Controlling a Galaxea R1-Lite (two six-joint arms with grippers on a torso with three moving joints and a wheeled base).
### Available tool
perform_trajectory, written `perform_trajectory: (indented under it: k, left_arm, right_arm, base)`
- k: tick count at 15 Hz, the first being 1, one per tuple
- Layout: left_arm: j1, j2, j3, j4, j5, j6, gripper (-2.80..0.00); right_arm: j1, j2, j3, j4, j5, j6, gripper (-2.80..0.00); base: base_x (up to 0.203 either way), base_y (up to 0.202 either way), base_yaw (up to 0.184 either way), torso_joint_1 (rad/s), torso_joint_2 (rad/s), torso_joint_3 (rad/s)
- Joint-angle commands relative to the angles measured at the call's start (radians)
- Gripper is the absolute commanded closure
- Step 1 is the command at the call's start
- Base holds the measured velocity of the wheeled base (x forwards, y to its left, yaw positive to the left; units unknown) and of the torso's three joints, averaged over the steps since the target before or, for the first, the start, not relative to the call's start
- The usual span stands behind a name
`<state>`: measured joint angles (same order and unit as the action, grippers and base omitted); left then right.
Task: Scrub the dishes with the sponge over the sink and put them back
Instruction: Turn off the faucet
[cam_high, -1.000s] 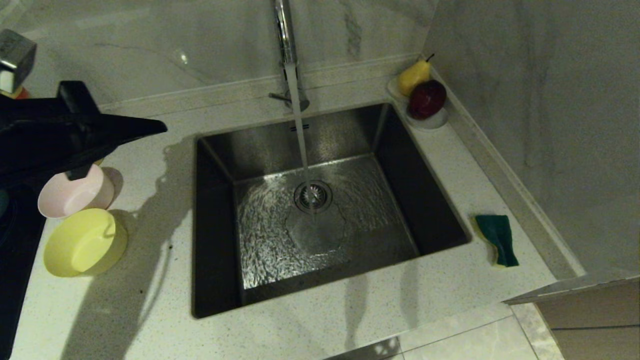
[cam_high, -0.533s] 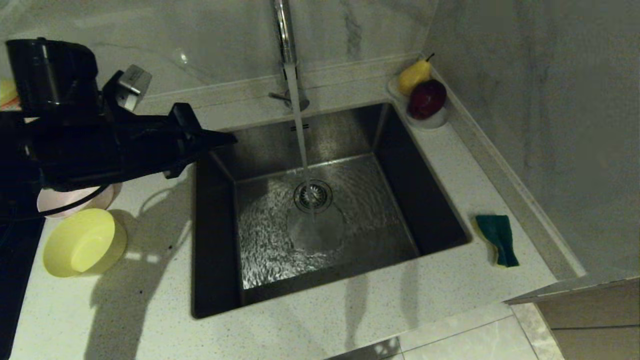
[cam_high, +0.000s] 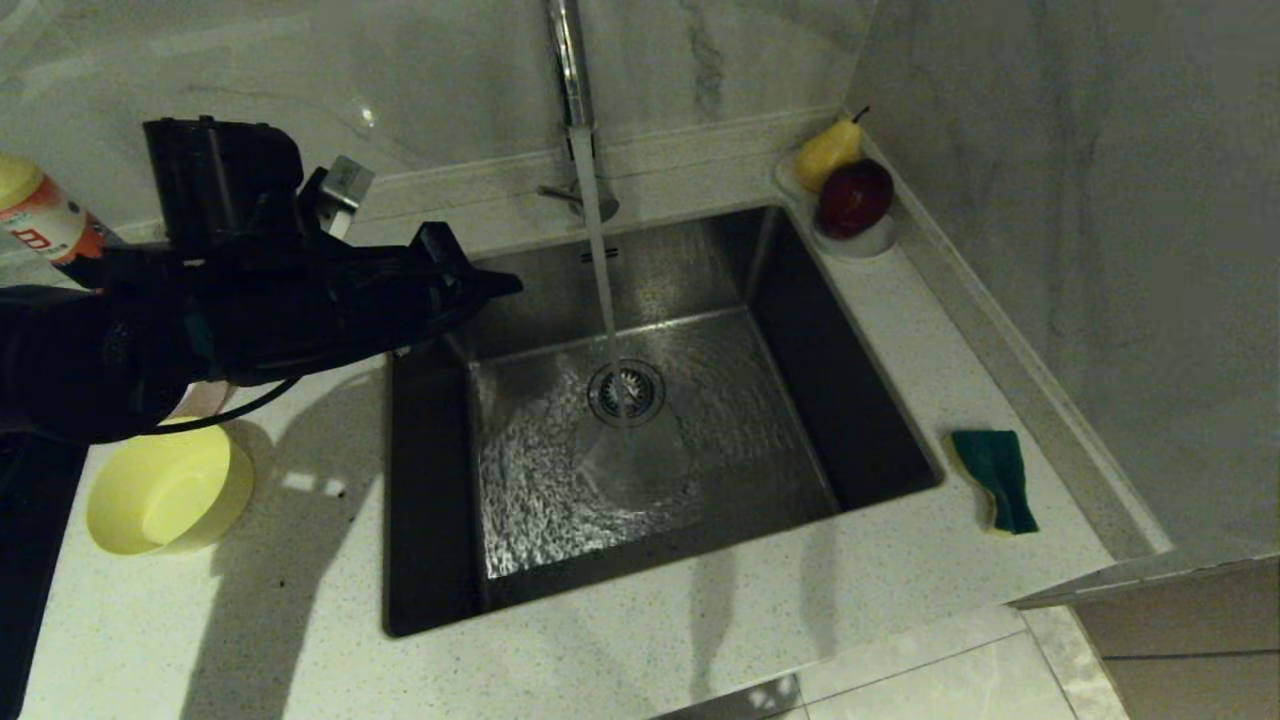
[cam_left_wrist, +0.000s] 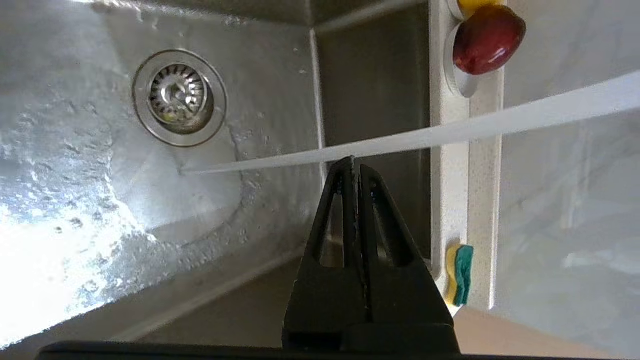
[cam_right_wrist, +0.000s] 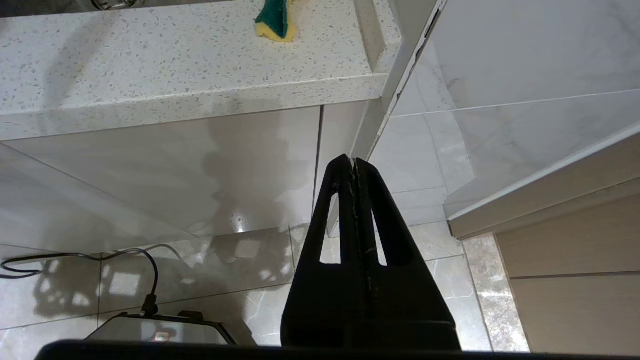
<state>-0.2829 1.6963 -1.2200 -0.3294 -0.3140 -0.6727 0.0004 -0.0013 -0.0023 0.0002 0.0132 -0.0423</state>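
My left gripper (cam_high: 512, 285) is shut and empty, reaching slantwise down over the back left corner of the sink (cam_high: 425, 480). In the left wrist view its tips (cam_left_wrist: 353, 162) lie just short of the running water stream (cam_left_wrist: 450, 131). A yellow bowl (cam_high: 165, 490) stands on the counter left of the sink. Just behind it, a pale pink bowl (cam_high: 205, 400) shows only as a sliver under my left arm. The green-and-yellow sponge (cam_high: 993, 478) lies on the counter right of the sink. My right gripper (cam_right_wrist: 353, 161) hangs shut just past the counter edge, over the floor.
The chrome faucet (cam_high: 568, 60) pours water onto the sink floor just beside the drain strainer (cam_high: 626, 392). A white dish with a pear (cam_high: 828, 150) and a red apple (cam_high: 855, 197) sits at the back right corner. An orange-labelled bottle (cam_high: 40, 220) stands far left. A wall closes off the right side.
My left arm has swung right from above the bowls to the sink's back left corner and now covers the pink bowl. The gripper stayed shut. Nothing else moved.
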Motion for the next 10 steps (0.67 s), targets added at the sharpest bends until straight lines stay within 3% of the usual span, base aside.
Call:
perform_trajectory:
  k: [1, 4, 6, 10]
  left_arm:
    - [-0.006, 0.015, -0.015, -0.005, -0.002, -0.005, 0.00]
    - [-0.009, 0.044, -0.047, -0.006, 0.004, -0.015, 0.00]
    - [-0.009, 0.074, -0.073, -0.019, 0.045, -0.027, 0.00]
    - [-0.009, 0.120, -0.078, -0.125, 0.078, -0.068, 0.00]
  right_arm:
    - [0.000, 0.000, 0.000, 0.000, 0.001, -0.001, 0.00]
    - [0.001, 0.000, 0.000, 0.000, 0.001, -0.001, 0.00]
    - [0.000, 0.000, 0.000, 0.000, 0.001, -0.001, 0.00]
    - [0.000, 0.000, -0.001, 0.000, 0.001, -0.001, 0.00]
  base:
    - [0.000, 0.000, 0.000, 0.000, 0.00, 0.000]
    - [0.000, 0.000, 0.000, 0.000, 0.00, 0.000]
    - [0.000, 0.000, 0.000, 0.000, 0.00, 0.000]
    - [0.000, 0.000, 0.000, 0.000, 0.00, 0.000]
